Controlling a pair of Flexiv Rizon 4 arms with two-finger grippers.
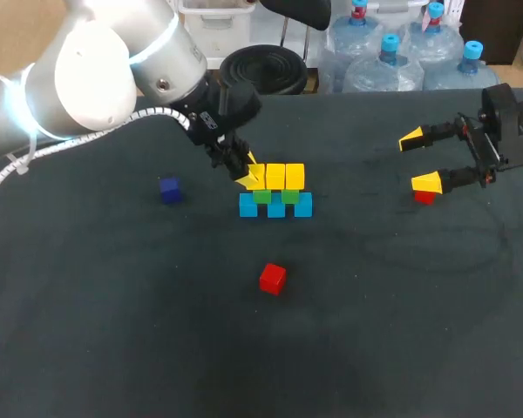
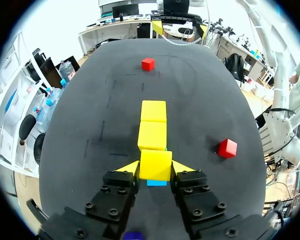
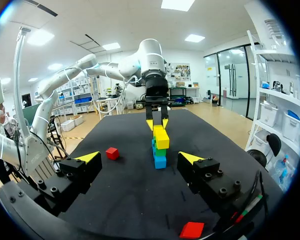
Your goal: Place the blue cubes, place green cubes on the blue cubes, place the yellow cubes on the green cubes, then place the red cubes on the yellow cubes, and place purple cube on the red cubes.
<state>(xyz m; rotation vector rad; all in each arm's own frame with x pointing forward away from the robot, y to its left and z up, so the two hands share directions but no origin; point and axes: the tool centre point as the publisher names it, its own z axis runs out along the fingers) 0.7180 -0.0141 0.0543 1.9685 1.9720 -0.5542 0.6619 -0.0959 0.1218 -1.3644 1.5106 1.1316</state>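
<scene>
Three blue cubes [image 1: 276, 207] form a row mid-table, with green cubes [image 1: 261, 197] on them and a row of yellow cubes [image 1: 285, 176] on top. My left gripper [image 1: 248, 176] is shut on the yellow cube [image 2: 155, 165] at the row's left end; the fingertips [image 2: 130, 167] press both its sides, and a blue cube [image 2: 156, 183] shows just below it. One red cube [image 1: 273, 279] lies in front of the stack. Another red cube [image 1: 424, 197] lies under my right gripper [image 1: 423, 162], which stands open and empty at the right. A purple cube [image 1: 170, 189] sits left of the stack.
In the right wrist view, the stack [image 3: 160, 145] and my left gripper [image 3: 157, 123] stand ahead of my right gripper [image 3: 140, 157], between its fingers' lines. A red cube [image 3: 112, 153] is off to one side, and the other red cube [image 3: 192, 230] lies close underneath.
</scene>
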